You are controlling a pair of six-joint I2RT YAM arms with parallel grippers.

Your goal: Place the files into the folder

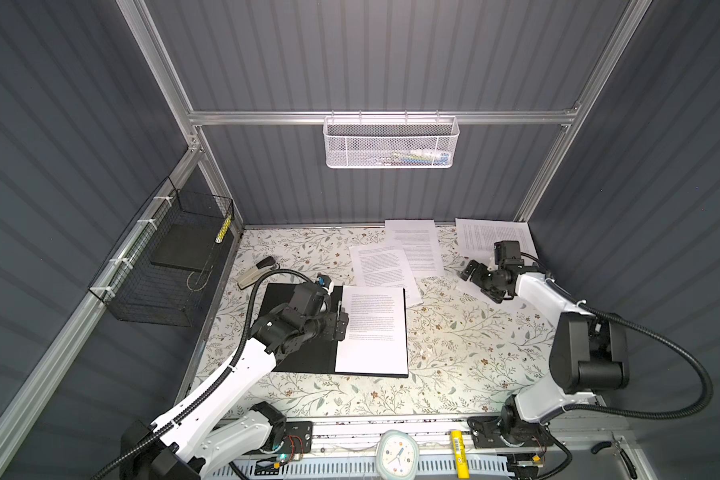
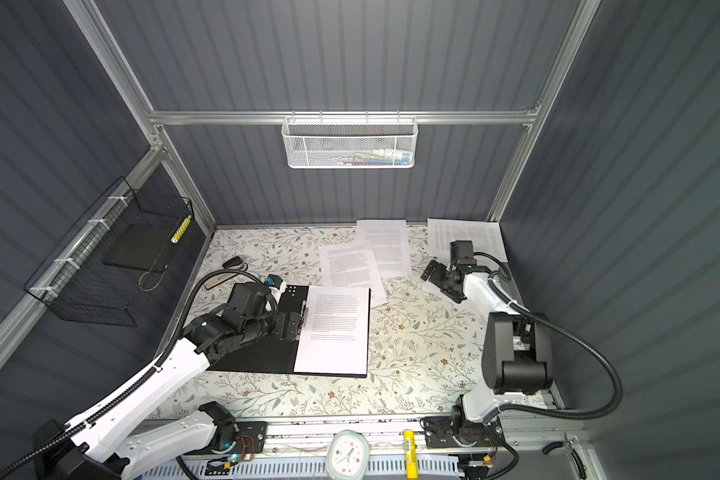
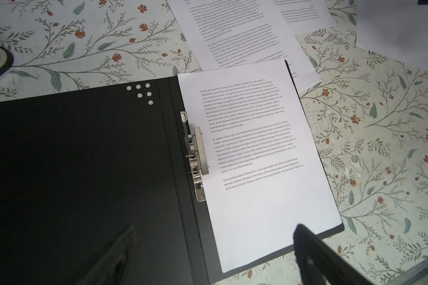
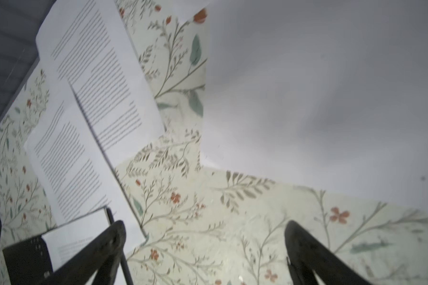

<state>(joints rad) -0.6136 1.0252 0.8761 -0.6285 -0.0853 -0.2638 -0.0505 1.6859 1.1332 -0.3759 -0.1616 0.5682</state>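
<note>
**A:** How does the counter (image 1: 466, 357) look?

**B:** The folder (image 1: 308, 357) lies open at left-centre, black inside up. One sheet (image 1: 375, 332) rests on its right half. Two overlapping sheets (image 1: 381, 266) lie just behind, the nearer one touching the folder's far corner. A fourth sheet (image 1: 487, 235) sits in the back right corner.

**A:** And the arms?

**B:** The left fingers (image 3: 314, 251) hang spread wide over the folder, holding nothing. The right fingers (image 4: 304, 246) are just as wide and empty, by another sheet, blank side up, just in front of the corner sheet.

**A:** What makes the next pick go well?

**B:** Flat paper likely resists a straight pinch. The right arm would do better to press near a free edge, buckle it up, then close. The left arm should stay off the landing area. The sheet should land square, with its edge against the metal clip (image 3: 195, 158).
</note>
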